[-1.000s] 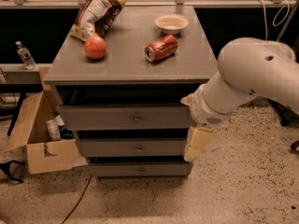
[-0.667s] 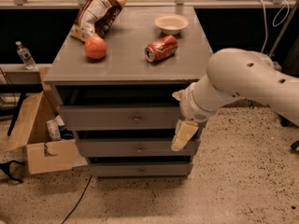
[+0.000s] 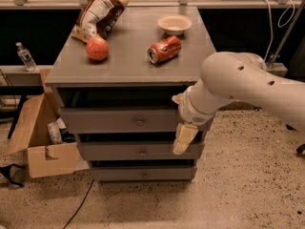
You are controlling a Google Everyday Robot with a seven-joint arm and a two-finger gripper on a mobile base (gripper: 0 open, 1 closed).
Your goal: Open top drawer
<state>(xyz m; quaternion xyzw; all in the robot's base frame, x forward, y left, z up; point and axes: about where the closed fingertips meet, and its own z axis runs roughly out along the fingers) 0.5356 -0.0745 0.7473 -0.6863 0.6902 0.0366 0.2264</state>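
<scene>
Grey wooden top drawer (image 3: pixel 109 120), brass-knobbed, lies just left of the robot's cream hand (image 3: pixel 182 138), which hangs before the drawer fronts' right end; how far it is open cannot be told. Up beyond the hand, the grey table (image 3: pixel 128 68) bears a red soda can (image 3: pixel 164 49), white bowl (image 3: pixel 174 24), round red fruit (image 3: pixel 97 48) and crumpled snack bag (image 3: pixel 100 13).

The end effector (image 3: pixel 184 138), before the top drawer (image 3: pixel 107 120), hides its right end.

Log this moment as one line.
top drawer: knob free | hand: hangs right of knob, off it | step: grasp not yet done
</scene>
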